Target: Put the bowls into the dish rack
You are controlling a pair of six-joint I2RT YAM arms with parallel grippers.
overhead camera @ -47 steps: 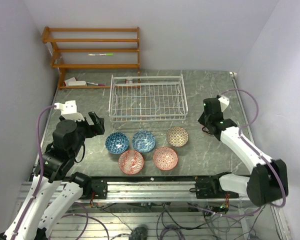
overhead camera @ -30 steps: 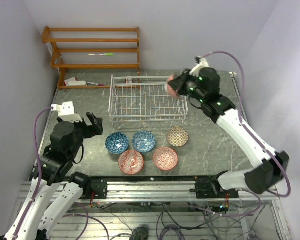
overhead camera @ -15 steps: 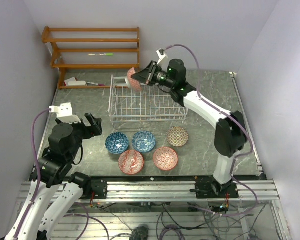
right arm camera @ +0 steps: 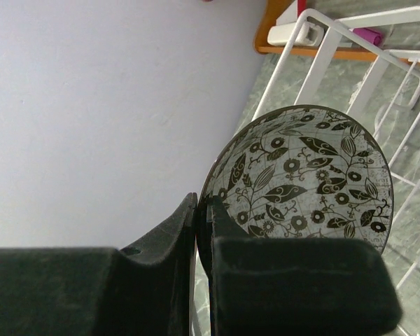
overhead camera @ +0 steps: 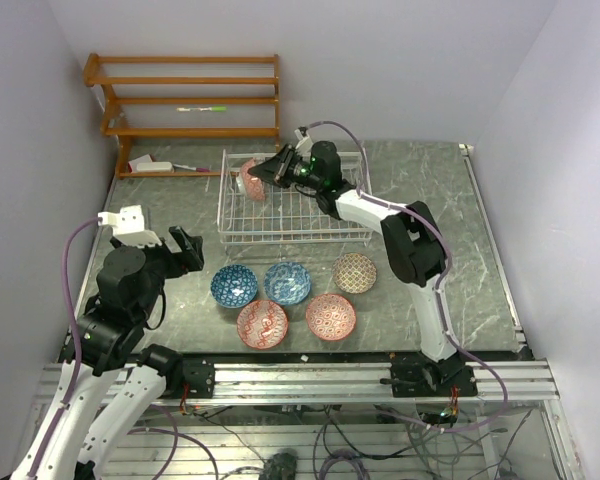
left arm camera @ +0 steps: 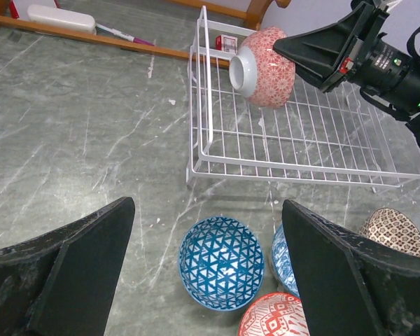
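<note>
The right hand (overhead camera: 266,171) is clamped on the rim of a bowl (left arm camera: 266,66), black-and-white inside and red-patterned outside. The bowl is tipped on its side over the far left corner of the dish rack (overhead camera: 295,238). Five other bowls (overhead camera: 287,282) sit on the tabletop (overhead camera: 480,250) just before the rack. The left hand (left arm camera: 206,213) hovers near them, fingers apart.

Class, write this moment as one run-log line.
right gripper: shut on bowl | bowl: tilted over dish rack | left gripper: open, empty
</note>
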